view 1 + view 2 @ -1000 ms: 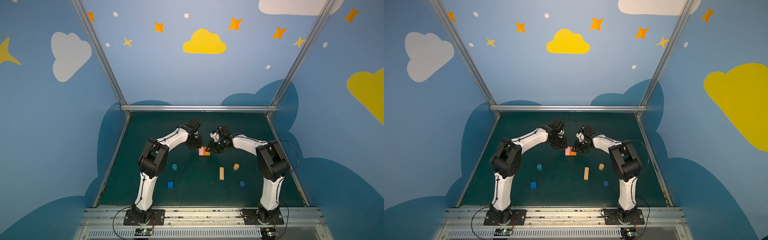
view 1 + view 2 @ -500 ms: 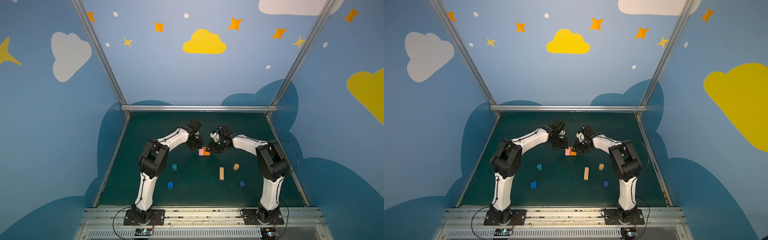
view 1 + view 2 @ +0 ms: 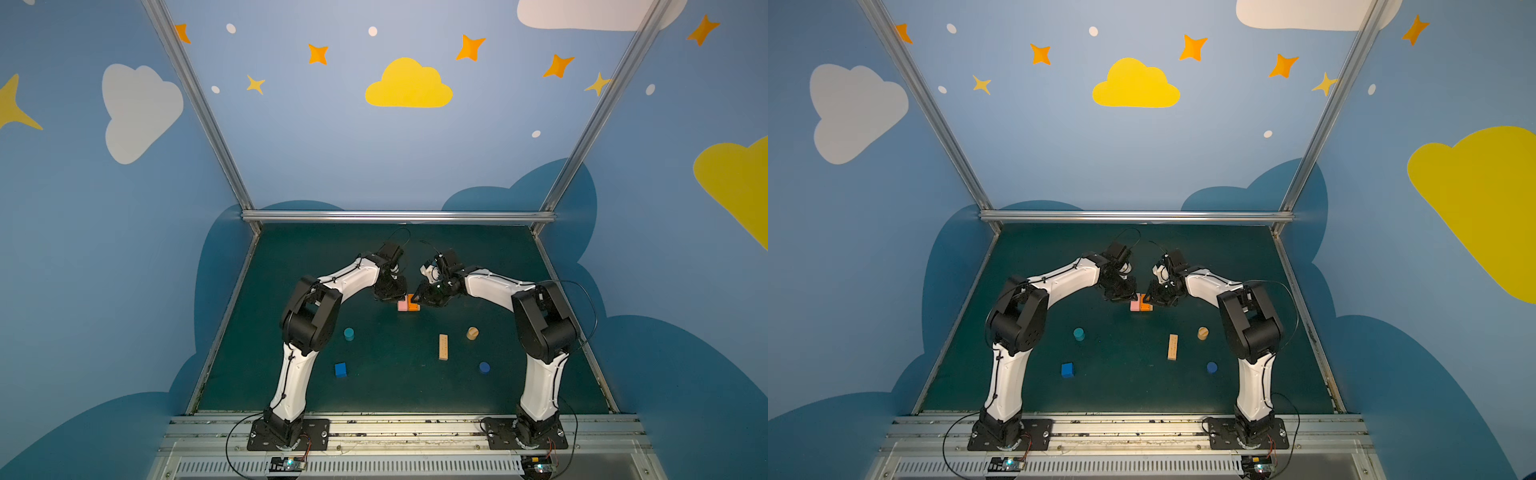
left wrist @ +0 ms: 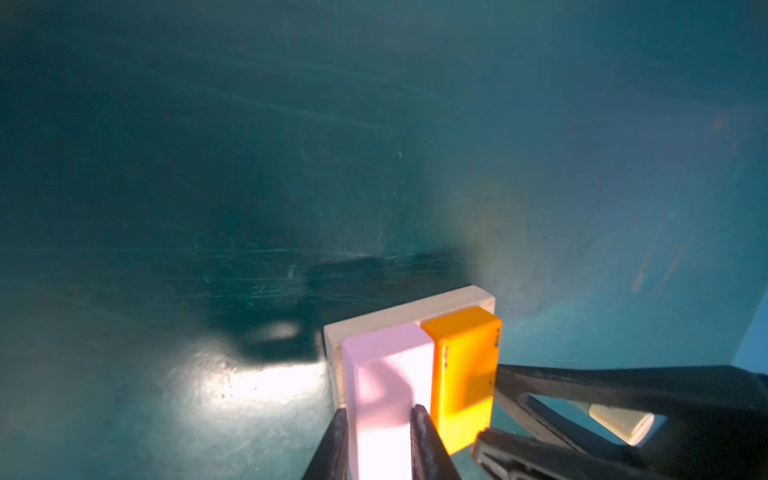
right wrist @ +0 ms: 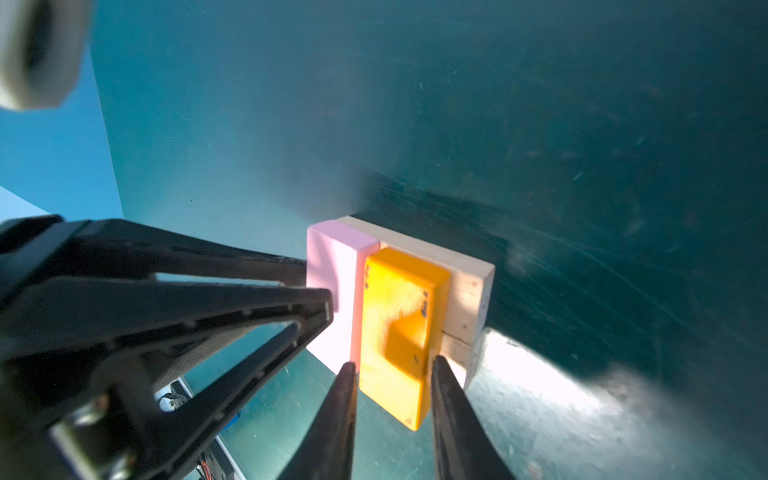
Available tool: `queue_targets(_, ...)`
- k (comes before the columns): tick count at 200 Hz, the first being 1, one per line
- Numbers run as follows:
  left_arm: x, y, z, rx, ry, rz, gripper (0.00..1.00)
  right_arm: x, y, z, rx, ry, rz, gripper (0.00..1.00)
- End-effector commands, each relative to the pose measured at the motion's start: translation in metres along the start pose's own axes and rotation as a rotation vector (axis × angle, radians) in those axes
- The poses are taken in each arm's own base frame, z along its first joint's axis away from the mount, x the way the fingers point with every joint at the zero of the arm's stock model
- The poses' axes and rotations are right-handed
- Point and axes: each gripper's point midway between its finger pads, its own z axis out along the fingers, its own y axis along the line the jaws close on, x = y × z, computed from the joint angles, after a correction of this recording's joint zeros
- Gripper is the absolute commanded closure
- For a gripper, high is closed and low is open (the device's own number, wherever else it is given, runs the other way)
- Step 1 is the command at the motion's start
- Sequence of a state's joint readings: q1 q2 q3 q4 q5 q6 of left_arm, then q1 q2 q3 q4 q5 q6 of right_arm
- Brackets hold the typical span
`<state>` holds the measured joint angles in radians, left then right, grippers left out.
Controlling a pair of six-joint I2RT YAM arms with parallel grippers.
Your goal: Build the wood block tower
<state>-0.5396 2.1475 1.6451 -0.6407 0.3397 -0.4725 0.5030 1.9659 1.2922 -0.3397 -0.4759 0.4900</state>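
Bars touch: left gripper (image 4: 379, 411) pinches pink bar (image 4: 386, 365), right gripper (image 5: 395, 362) orange bar (image 5: 403, 307); 2 tan bars (image 5: 465, 291) beneath, mostly covered.

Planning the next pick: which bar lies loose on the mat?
The tan bar beside the tan cylinder; the pink bar and orange bar sit on the stack.

Three tan bars (image 3: 443, 347) (image 5: 469, 282) (image 5: 456, 345), one pink bar (image 3: 402, 306), one orange bar (image 3: 413, 302), three short cylinders (image 3: 349, 333) (image 3: 472, 333) (image 3: 484, 367), one blue cube (image 3: 340, 369).
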Motion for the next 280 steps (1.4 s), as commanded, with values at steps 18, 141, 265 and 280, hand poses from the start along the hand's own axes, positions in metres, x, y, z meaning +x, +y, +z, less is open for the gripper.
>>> queue_targets(18,0.001,-0.005,0.002,0.009,0.014,0.003,0.73,-0.007,0.004,-0.003,-0.006,-0.015,-0.010,0.70)
queue_targets(141,0.002,-0.010,0.003,0.009,0.019,0.010,0.73,-0.008,0.005,-0.004,-0.004,-0.017,-0.012,0.71)
queue_targets(265,0.003,-0.012,-0.004,0.010,0.011,0.009,0.72,-0.012,0.002,-0.003,0.003,-0.020,-0.007,0.70)
queue_targets(280,0.002,-0.012,-0.004,0.010,0.007,0.010,0.72,-0.012,0.001,-0.002,0.003,-0.020,-0.007,0.70)
